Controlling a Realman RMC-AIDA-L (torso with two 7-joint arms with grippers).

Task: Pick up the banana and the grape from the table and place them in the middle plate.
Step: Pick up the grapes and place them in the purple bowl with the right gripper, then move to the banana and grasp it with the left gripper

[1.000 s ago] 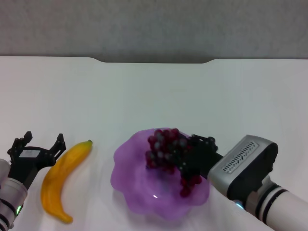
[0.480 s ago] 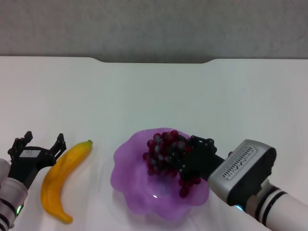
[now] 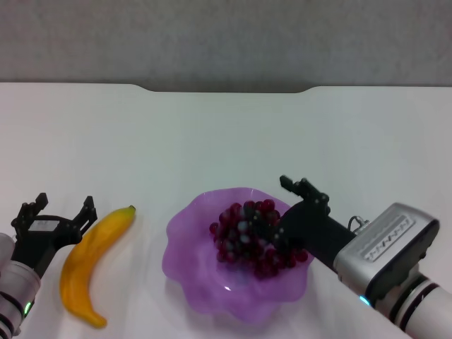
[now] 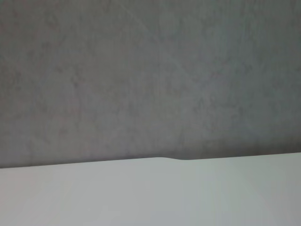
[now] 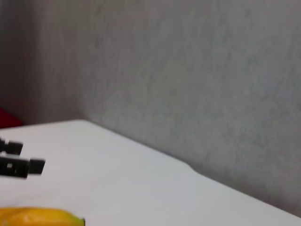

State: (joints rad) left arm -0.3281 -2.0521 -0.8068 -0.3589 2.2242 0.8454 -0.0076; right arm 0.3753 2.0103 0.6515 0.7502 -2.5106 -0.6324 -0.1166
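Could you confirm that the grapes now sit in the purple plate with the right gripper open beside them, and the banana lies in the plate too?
Not quite: in the head view the banana lies on the table, left of the plate, beside the left gripper. The grapes are in the plate, with the right gripper open beside them.

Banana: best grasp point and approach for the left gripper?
Judging by its pose, grip the banana at its thick middle, jaws across the width, coming straight down. It lies flat on the table, stem toward the far side, beside the open left gripper. The middle plate stands clear of it.
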